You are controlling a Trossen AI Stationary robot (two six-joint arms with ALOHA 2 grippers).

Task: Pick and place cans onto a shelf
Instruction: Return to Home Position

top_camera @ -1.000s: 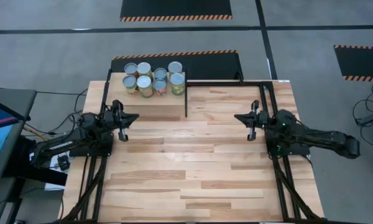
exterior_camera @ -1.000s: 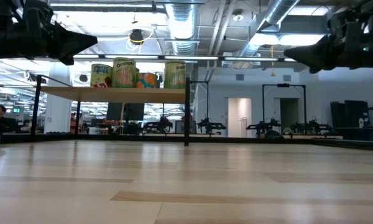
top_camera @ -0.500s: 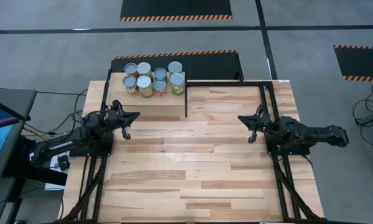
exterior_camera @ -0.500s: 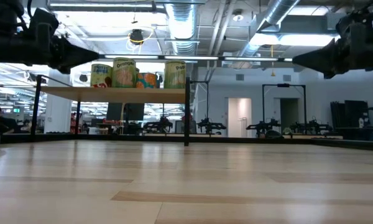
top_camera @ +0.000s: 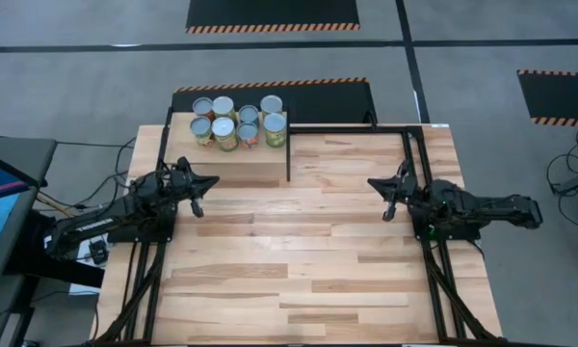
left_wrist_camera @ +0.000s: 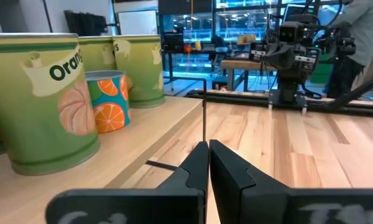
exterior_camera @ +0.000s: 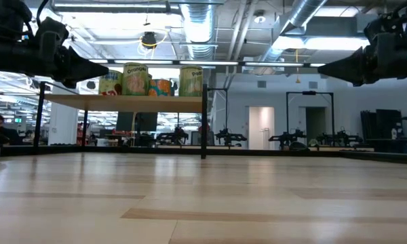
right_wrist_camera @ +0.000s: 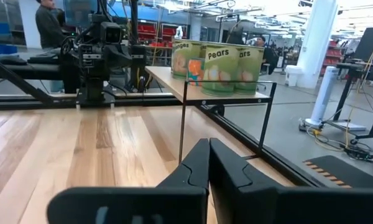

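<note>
Cans (top_camera: 238, 120) all on the shelf (top_camera: 255, 166); left gripper (left_wrist_camera: 207, 148) and right gripper (right_wrist_camera: 208, 144), both closed empty, just tucked back, job's basically done.

**A:** What colours sit on the pale, smooth plywood box shelf (top_camera: 246, 166)?

**B:** Small cylindrical tins (top_camera: 236, 120) with silver-blue lids and mostly green labels. One green tin (left_wrist_camera: 43, 106) carries a cream banner and a peach-orange fruit; a shorter teal tin (left_wrist_camera: 105, 99) shows orange slices.

**A:** And around it?

**B:** A striped butcher-block worktop (top_camera: 299, 251), honey and cream planks, framed in black. The black two-finger left pincer (top_camera: 197, 198) and right pincer (top_camera: 389, 200) match. Grey floor (top_camera: 77, 77); black mats (top_camera: 273, 10) edged in orange-and-black stripes.
</note>
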